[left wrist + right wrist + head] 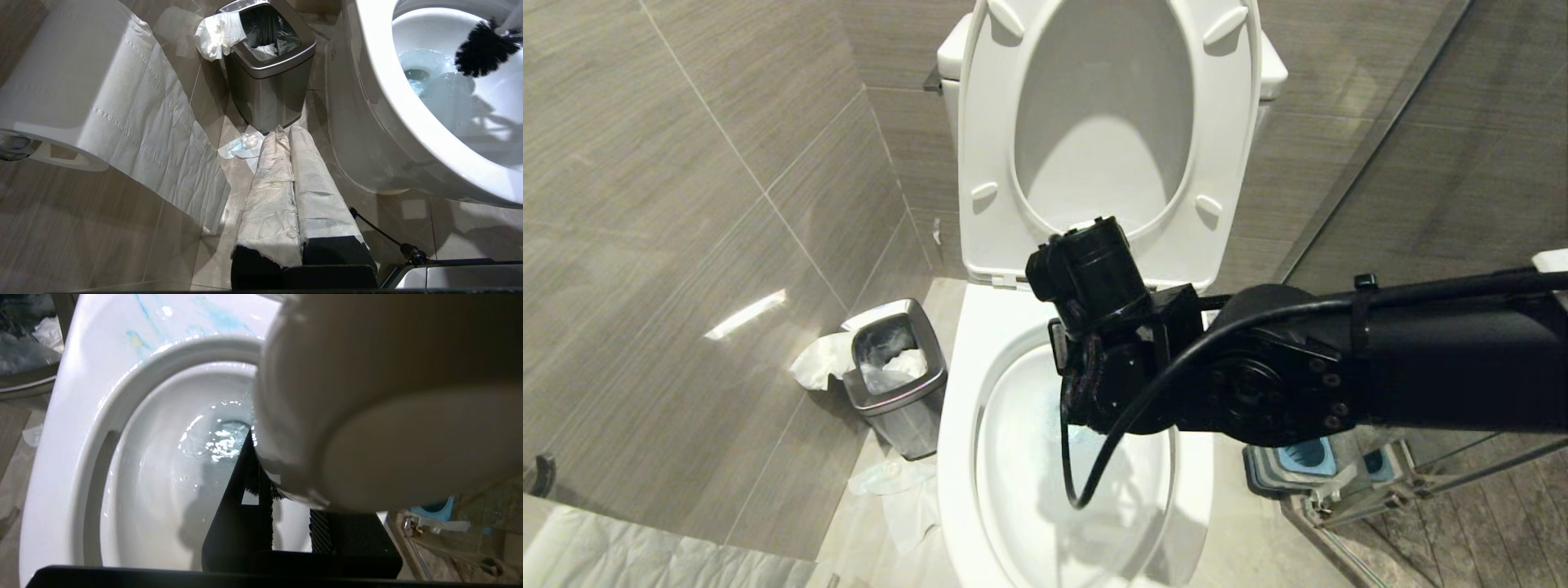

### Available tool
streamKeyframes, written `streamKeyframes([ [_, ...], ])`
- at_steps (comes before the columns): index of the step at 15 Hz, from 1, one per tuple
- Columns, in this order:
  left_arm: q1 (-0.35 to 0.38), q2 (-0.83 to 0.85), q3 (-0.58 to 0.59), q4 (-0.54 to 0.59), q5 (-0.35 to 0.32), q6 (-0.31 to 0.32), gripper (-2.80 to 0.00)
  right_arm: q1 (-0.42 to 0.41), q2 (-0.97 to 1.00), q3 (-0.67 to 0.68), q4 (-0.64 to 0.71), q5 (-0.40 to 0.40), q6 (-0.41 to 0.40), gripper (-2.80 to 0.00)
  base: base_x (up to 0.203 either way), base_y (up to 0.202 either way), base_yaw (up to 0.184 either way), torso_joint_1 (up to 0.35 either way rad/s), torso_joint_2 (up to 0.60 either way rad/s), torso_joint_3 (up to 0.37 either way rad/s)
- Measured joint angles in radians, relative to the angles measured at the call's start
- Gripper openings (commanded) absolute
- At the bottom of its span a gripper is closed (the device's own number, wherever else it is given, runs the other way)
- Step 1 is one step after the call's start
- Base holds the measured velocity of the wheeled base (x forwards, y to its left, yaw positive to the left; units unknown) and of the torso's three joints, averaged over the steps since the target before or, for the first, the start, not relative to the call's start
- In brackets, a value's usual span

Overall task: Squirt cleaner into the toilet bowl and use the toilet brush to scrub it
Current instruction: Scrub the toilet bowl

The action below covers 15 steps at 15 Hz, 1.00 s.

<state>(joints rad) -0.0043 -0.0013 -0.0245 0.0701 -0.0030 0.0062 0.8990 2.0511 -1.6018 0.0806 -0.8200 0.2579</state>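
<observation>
**A:** Where is the right pincer (1086, 408) now?

**B:** Over the toilet bowl (960, 457), reaching in from the right side of the head view. Its fingers are clamped on the toilet brush (367, 416); in the right wrist view the white handle's rounded end fills the space just in front of the camera, between the black fingers.

**A:** And the brush head?

**B:** The left wrist view shows it best: the black bristle head (482, 49) sits inside the bowl, above the water and near the bowl's inner wall. Whether the bristles touch the ceramic I cannot tell.

**A:** Any cleaner visible?

**B:** Yes. The cleaner (143, 339) shows as pale blue streaks on the white rim, and the water (425, 73) at the bottom of the bowl is tinted blue.

**A:** The left pincer?

**B:** The left pincer (286, 134) hangs low beside the toilet, its two fingers wrapped in white paper and pressed together, gripping nothing.

**A:** What surrounds it?

**B:** A steel waste bin (898, 384) stands on the floor left of the bowl, with paper draped over its edge and scraps of tissue (245, 145) on the tiles in front of it. A toilet roll (81, 94) trails a long strip. The seat and lid (980, 147) stand raised. A blue-topped brush holder (1303, 461) sits on the floor to the right of the toilet.
</observation>
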Motion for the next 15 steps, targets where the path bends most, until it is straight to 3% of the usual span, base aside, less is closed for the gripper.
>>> streamKeyframes([
  [3,-0.001,0.0,0.0,0.0,0.0,0.0,-2.8,0.042,-0.06,0.075,0.001,0.003,0.027,-2.8,0.0,0.0,0.0,0.0,0.0,0.0],
  [9,0.0,0.0,0.0,0.0,0.0,0.0,-2.8,0.231,-0.129,0.156,0.012,0.0,0.082,-2.8,0.0,0.0,0.0,0.0,0.0,0.0],
  [12,-0.001,0.0,0.0,0.0,0.0,0.0,-2.8,0.261,-0.109,0.124,0.004,-0.005,0.087,-2.8,0.0,0.0,0.0,0.0,0.0,0.0],
  [15,0.0,0.0,0.0,0.0,0.0,0.0,-2.8,0.249,-0.035,0.006,0.002,-0.018,0.088,-2.8,0.0,0.0,0.0,0.0,0.0,0.0],
])
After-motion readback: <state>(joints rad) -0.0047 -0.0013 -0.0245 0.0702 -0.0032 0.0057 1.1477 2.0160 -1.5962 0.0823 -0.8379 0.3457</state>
